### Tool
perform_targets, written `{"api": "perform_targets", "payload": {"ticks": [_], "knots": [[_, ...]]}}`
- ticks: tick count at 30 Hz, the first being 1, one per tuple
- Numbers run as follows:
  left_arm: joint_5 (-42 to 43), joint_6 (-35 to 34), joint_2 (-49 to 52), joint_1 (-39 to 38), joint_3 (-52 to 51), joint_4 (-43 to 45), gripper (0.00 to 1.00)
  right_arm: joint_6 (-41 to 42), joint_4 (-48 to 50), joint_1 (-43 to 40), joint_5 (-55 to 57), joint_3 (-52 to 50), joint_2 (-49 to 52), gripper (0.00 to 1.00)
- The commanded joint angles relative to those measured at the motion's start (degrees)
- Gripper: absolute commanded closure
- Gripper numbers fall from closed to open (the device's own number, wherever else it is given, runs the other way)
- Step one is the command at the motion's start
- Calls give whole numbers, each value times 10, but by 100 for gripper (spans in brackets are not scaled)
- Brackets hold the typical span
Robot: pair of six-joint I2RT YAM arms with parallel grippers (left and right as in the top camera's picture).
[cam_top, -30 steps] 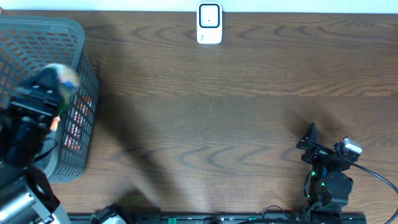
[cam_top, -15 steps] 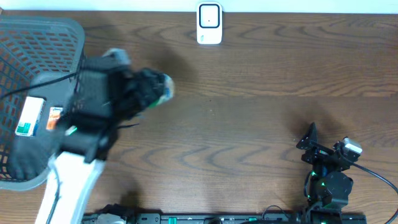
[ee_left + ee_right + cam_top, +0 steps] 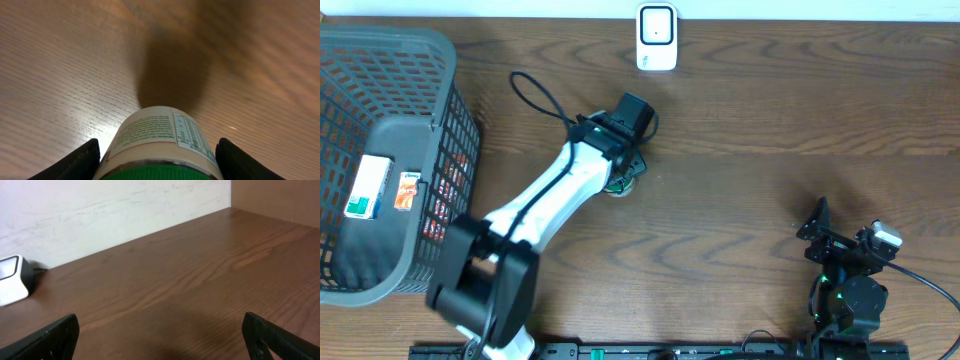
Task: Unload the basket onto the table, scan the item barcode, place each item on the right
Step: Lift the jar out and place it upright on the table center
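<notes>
I have the bottle (image 3: 159,137), green cap and white printed label, clamped in my left end effector (image 3: 160,162) near the middle of the wooden surface (image 3: 770,110), a little short of the white scanner (image 3: 657,38) at the far edge. My right end effector (image 3: 162,340) is spread wide and holds nothing. A grey basket (image 3: 440,50) sits far left.

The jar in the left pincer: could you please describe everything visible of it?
The jar looks like white plastic with a green lid nearest the wrist camera. Its printed label carries small text and a nutrition-style grid. It sits between the left pincer's two dark fingers, base pointing away toward the wooden table, casting a shadow there. Whether it touches the table is unclear.
</notes>
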Motion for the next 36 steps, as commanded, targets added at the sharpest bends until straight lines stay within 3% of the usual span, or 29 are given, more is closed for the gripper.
{"api": "perform_targets", "payload": {"ticks": [1,6,10,13,16,23,25,28,30,32,36], "knots": [[-20,-23,35,-2,10,16,38,-7,-2,-3,5,0,-1,1],[-20,-95,76,-2,10,28,38,-7,-2,-3,5,0,-1,1],[-23,-149,78,-2,10,26,29,-7,-2,-3,5,0,-1,1],[-22,-250,78,-2,10,24,25,-7,-2,-3,5,0,-1,1],[-18,-271,69,-2,11,23,9,-7,-2,-3,5,0,-1,1],[-60,-191,-74,-1,15,3,5,-7,-2,-3,5,0,-1,1],[-90,-143,-153,-1,21,-2,5,-7,-2,-3,5,0,-1,1],[-131,6,-260,10,52,-8,5,-7,-2,-3,5,0,-1,1],[-174,36,-309,35,73,-40,5,-7,-2,-3,5,0,-1,1],[-197,38,-361,101,103,-90,5,-7,-2,-3,5,0,-1,1],[-115,55,-414,312,142,-141,5,-7,-2,-3,5,0,-1,1]]}}
